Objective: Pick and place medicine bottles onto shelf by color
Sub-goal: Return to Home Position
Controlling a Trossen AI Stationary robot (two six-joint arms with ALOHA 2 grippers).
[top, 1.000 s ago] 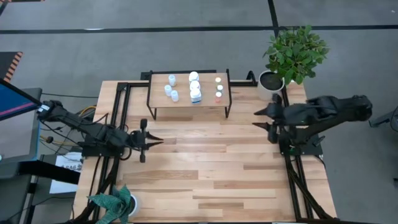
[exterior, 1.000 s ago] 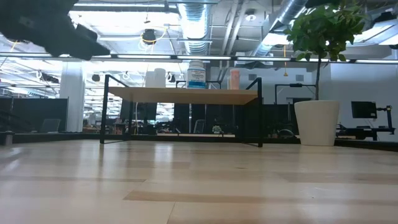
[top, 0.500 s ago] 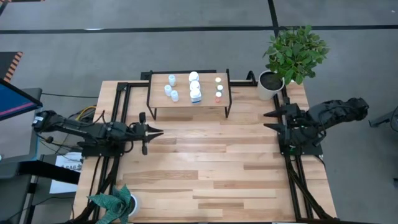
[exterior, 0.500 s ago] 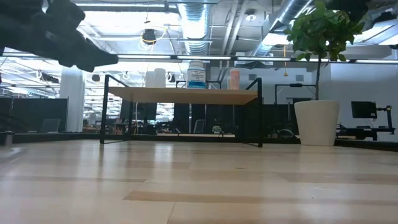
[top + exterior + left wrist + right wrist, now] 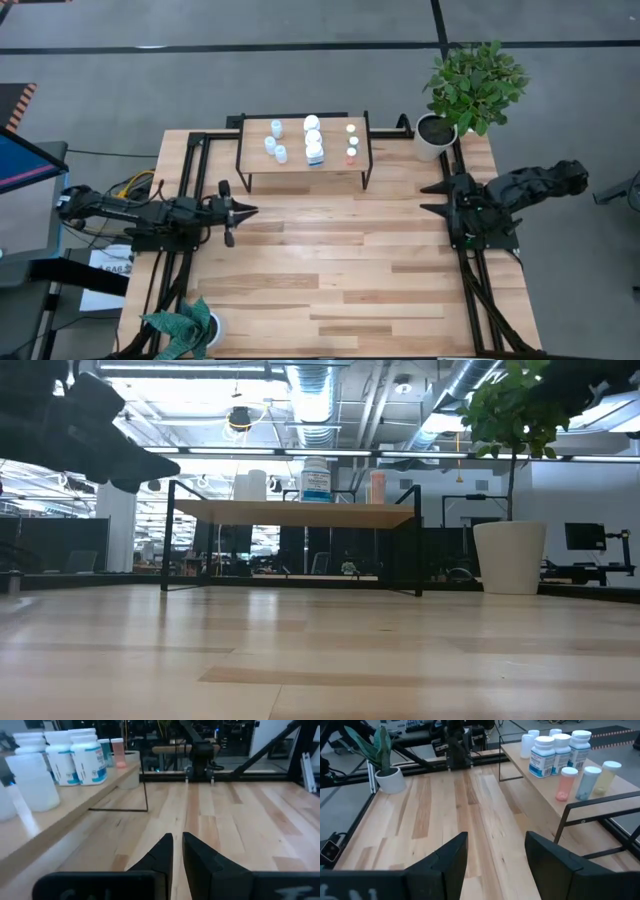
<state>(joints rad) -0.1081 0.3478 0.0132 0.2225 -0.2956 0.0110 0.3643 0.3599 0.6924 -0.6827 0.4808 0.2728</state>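
The shelf (image 5: 305,162), a light wood top on thin black legs, stands at the table's far middle. Several medicine bottles stand upright on it: white ones (image 5: 313,138) at the left and middle, and three tiny coloured ones with white caps (image 5: 352,142) at the right. The right wrist view shows the white bottles (image 5: 555,752) and the tiny ones (image 5: 590,781); the left wrist view shows white bottles (image 5: 82,755). My left gripper (image 5: 246,210) hangs shut at the table's left, clear of the shelf. My right gripper (image 5: 430,198) hangs open at the right edge, holding nothing.
A leafy plant in a white pot (image 5: 436,135) stands at the far right corner. A smaller potted plant (image 5: 190,325) sits at the near left corner. Black frame rails (image 5: 470,290) run along both table sides. Bare wooden tabletop (image 5: 330,260) lies between the arms.
My left gripper has moved a little toward the table's far side, staying shut. My right gripper has pulled back toward the table's right edge and come down, its fingers as wide apart as before. The bottles and the shelf have not moved.
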